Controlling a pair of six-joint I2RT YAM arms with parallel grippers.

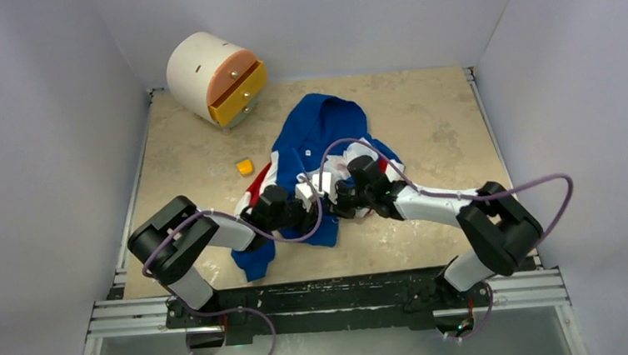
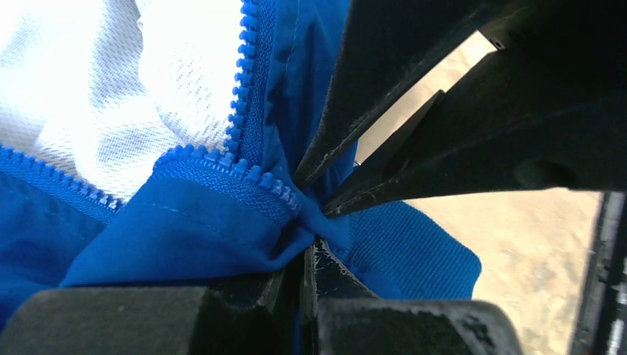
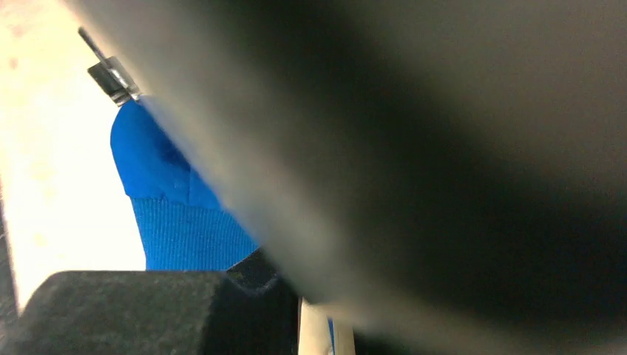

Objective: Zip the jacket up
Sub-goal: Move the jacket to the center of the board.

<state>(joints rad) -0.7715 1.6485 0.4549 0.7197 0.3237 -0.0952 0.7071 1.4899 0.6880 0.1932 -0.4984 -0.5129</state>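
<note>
Top external: the jacket (image 1: 315, 123) lies crumpled at mid-desk (image 1: 423, 111). The left pincer (image 1: 300, 202) and right pincer (image 1: 339, 197) converge on its near hem, probably to steady the zipper base.

Left wrist: the left pincer (image 2: 309, 266) is closed on a fold of blue fabric just below the open zipper teeth (image 2: 236, 166). The right pincer's tips narrow onto the same fold, likely to tension it.

Right wrist: a blurred dark shape blocks most of the view. The ribbed hem (image 3: 177, 222) shows, with smooth blue fabric and a metal zipper piece beyond it.

Rumpled blue jacket (image 1: 317, 127) — zipper open
</note>
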